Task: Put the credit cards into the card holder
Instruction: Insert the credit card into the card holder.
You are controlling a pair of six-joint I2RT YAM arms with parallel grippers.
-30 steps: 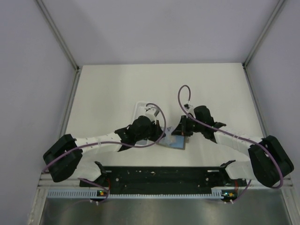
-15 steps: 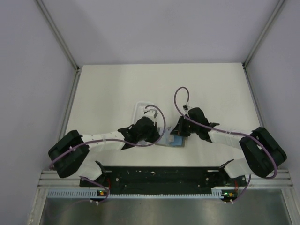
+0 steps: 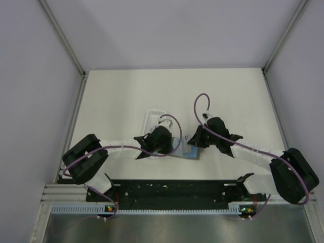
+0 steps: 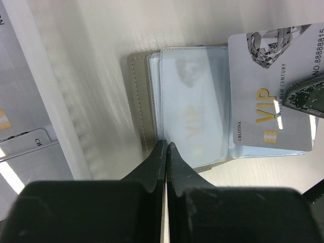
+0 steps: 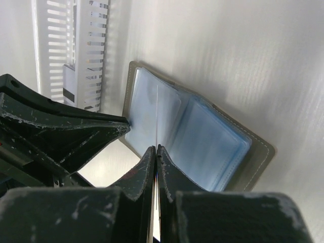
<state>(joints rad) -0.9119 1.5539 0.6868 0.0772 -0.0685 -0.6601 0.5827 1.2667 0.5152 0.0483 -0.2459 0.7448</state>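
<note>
The card holder lies open on the table, with bluish clear pockets. It also shows in the top view. One silvery VIP credit card sits inside a pocket. My left gripper is shut, with its tips on the holder's near edge. My right gripper is shut on a second credit card. In the right wrist view this card is edge-on, a thin line over the left pockets. In the left wrist view a right fingertip sits on it.
A long white tray stands just left of the holder. In the left wrist view it holds more cards. A slotted white cable duct runs along the near edge. The left gripper's fingers crowd the holder's left side.
The left arm has swung in and its gripper has shifted a little right, onto the holder's left edge. The right gripper stays over the holder with the card. The holder has not moved.
</note>
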